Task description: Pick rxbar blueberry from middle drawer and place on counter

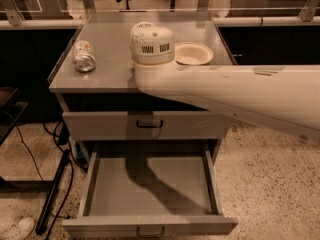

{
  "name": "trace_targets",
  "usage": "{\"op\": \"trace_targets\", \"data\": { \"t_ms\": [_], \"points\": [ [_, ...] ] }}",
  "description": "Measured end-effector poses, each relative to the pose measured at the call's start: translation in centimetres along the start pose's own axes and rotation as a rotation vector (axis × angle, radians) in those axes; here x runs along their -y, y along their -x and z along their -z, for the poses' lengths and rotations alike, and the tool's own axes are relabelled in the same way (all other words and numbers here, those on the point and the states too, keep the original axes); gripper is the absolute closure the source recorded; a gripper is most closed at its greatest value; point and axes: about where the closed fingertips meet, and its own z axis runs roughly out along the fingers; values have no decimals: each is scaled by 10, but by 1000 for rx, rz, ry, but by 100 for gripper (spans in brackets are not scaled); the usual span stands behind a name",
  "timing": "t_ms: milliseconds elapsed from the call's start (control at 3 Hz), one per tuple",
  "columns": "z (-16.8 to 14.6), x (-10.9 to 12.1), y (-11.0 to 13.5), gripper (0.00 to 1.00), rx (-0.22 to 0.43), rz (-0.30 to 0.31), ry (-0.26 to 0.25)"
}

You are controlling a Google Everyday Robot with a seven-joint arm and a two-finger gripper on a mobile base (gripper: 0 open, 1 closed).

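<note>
Logged dim, warm-tinted light from overhead. Noted a dark shadow of the arm (240, 91) cast down onto the floor of the open middle drawer (105, 196). Recorded a soft sheen on the counter (112, 71) and the pale arm close to washed out. Found the whole frame mildly soft and the side recesses near black. Could not see the claw; likely hidden behind the arm.

Middle drawer (150, 184) open; gripper hidden behind arm (225, 91) over counter (107, 59).
</note>
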Motion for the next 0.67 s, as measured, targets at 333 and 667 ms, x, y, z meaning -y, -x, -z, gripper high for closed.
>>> {"op": "trace_targets", "data": {
  "t_ms": [333,667],
  "points": [
    [-8,0,5,100,7,3,-10],
    [-15,-4,7,100,0,8,-21]
  ]
}}
